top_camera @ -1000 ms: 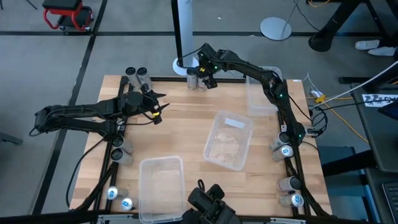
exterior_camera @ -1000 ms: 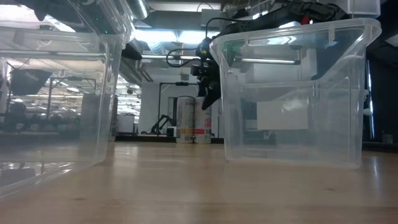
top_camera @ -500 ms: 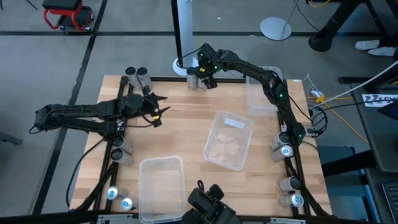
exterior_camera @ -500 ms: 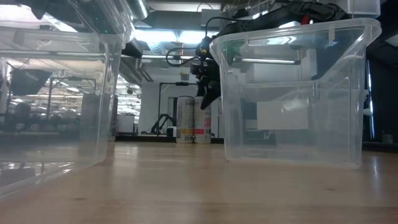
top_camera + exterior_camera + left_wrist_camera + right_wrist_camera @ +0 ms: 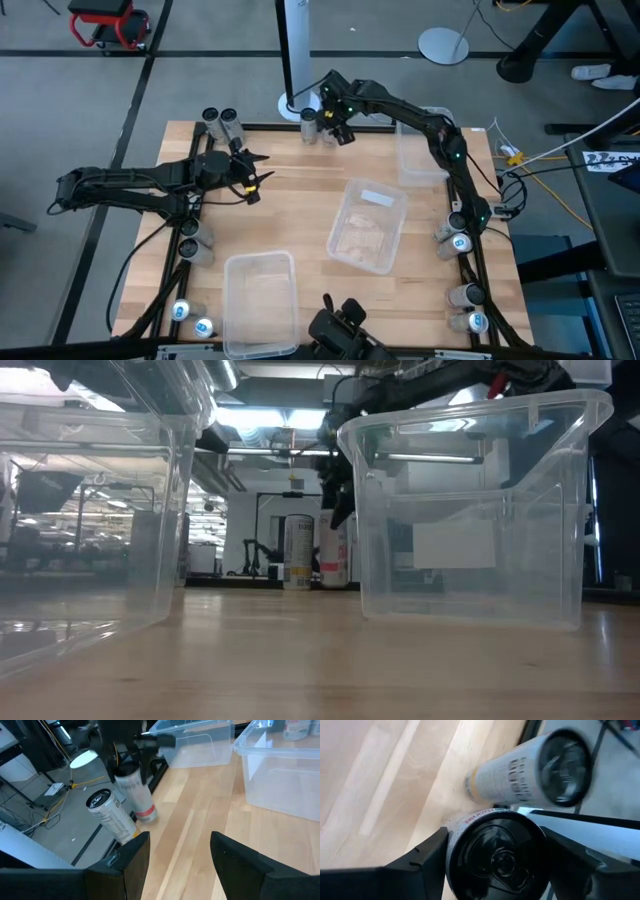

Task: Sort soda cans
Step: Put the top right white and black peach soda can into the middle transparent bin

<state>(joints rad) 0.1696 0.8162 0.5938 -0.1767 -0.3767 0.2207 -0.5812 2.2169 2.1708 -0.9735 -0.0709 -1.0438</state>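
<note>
Two soda cans stand out at the table's far edge near its middle. My right gripper (image 5: 337, 127) reaches there and is shut on one, a silver can with a dark top (image 5: 495, 855) and a red band near its foot (image 5: 146, 812). The other can (image 5: 520, 775) stands upright on the wood right beside it (image 5: 298, 552). My left gripper (image 5: 180, 865) hovers open and holds nothing over the table's left part (image 5: 254, 181), facing the two cans. My right gripper pinches the can's side wall just below its top rim (image 5: 454, 837) between its two fingers (image 5: 420, 862), one on each side. The fingers come slanting down from above. The can hangs tilted below them (image 5: 135, 787), its foot low over the table's far edge.
Three clear plastic bins sit on the table: one in the middle (image 5: 385, 215), one at the near edge (image 5: 232, 300), one at the far right (image 5: 405, 160). More cans stand at the far left corner (image 5: 219, 122), along the left edge (image 5: 190, 243) and the right edge (image 5: 455, 240).
My right gripper has shut on the can and risen a little, shifting slightly toward the table's right. The held can has come up off the wood and tilted, moving away from its neighbour, which has stayed put.
</note>
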